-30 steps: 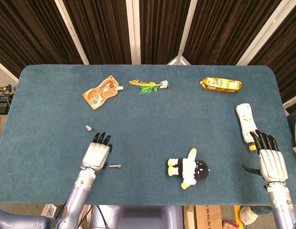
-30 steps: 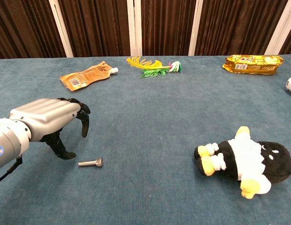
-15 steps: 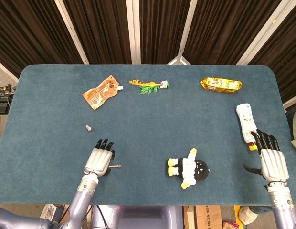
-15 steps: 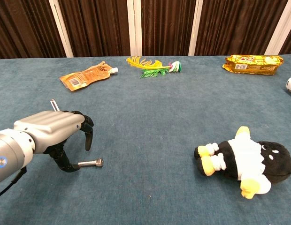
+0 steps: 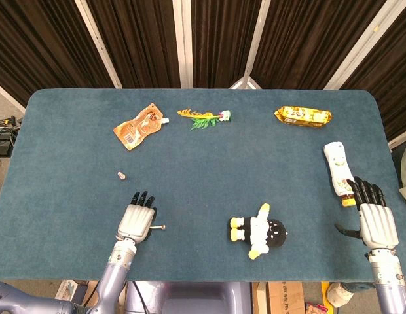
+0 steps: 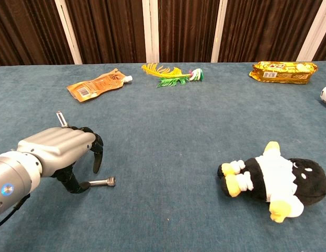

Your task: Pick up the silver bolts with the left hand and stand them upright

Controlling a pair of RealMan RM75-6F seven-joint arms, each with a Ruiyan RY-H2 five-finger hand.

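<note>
I have my left hand [image 6: 58,149] arched over the lying bolt [image 6: 101,182], thumb touching its shank but nothing gripped; next I must pinch and lift it.

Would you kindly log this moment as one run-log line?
left robot hand: over lying bolt, not gripping | second bolt: upright | right robot hand: open, idle

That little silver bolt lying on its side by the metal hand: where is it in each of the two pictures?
Head view: the lying bolt is low and left of centre, just right of the left hand.
Chest view: lower left, its shank end at the hand's fingertips.
Shared landmark: the penguin plush, off to the bolt's right.
</note>
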